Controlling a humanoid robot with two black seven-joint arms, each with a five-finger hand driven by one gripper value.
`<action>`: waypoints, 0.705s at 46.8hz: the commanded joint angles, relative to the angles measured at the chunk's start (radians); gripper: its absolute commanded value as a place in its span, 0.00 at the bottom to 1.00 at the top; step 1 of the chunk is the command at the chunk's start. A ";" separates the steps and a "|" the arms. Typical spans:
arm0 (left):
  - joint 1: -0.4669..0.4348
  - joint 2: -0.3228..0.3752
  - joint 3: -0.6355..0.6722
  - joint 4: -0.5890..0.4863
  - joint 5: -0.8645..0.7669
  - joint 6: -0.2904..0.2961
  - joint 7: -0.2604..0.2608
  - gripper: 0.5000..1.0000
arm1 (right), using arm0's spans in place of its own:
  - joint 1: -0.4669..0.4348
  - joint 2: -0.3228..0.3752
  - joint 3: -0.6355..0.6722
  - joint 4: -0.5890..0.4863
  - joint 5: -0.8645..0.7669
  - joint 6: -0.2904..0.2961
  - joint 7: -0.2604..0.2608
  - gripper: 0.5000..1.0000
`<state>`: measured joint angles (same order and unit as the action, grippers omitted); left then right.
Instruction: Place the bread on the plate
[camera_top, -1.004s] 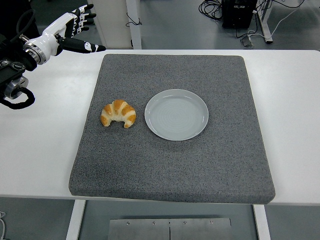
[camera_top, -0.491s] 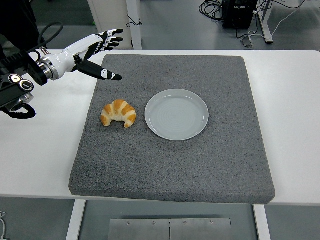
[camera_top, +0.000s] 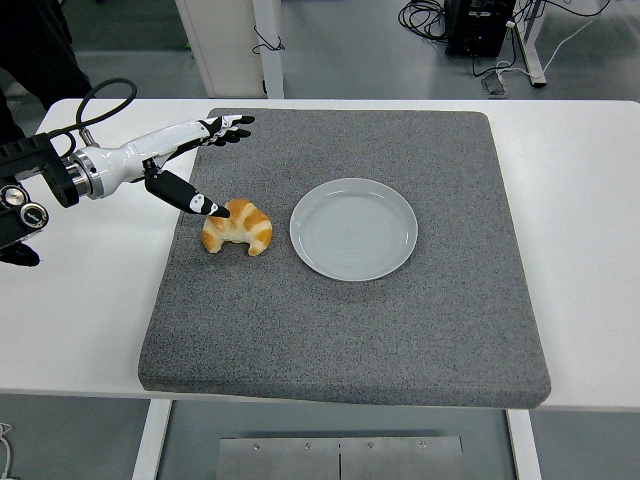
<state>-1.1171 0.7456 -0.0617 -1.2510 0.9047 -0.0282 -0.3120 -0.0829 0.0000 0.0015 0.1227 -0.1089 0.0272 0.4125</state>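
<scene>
Looking down from the head view, one sees a white bench (camera_top: 590, 200) that carries a large grey mat (camera_top: 400, 330). On the mat lies the bread (camera_top: 238, 227), a golden croissant, on the left half of the mat and flat on its surface. Just beside it, on its right, stands a round pale plate (camera_top: 353, 229); the two are near but a narrow strip of mat shows between them, so the bread is not on the plate.

The left hand (camera_top: 190, 160) comes in from the left edge on a black and white arm and hangs over the mat's upper left part. Its fingers (camera_top: 232, 128) are apart and stretched, pointing to the right along the mat's far edge, and they hold nothing. The thumb (camera_top: 190, 198) points down and to the right, and its dark tip lies at the upper left edge of the bread; whether it truly touches the crust I cannot tell.

The right hand does not show in this view.
</scene>
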 joint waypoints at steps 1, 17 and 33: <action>0.010 0.000 0.013 0.001 0.006 0.002 0.001 0.94 | 0.000 0.000 0.000 0.000 0.000 0.000 0.000 1.00; 0.042 -0.003 0.014 -0.007 0.112 0.054 0.005 0.93 | 0.000 0.000 0.000 0.000 0.000 0.000 0.000 1.00; 0.091 -0.015 0.017 -0.002 0.206 0.155 0.005 0.93 | 0.000 0.000 0.000 0.000 0.000 -0.001 0.000 1.00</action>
<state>-1.0312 0.7330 -0.0474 -1.2569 1.1071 0.1152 -0.3068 -0.0827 0.0000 0.0015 0.1227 -0.1089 0.0268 0.4126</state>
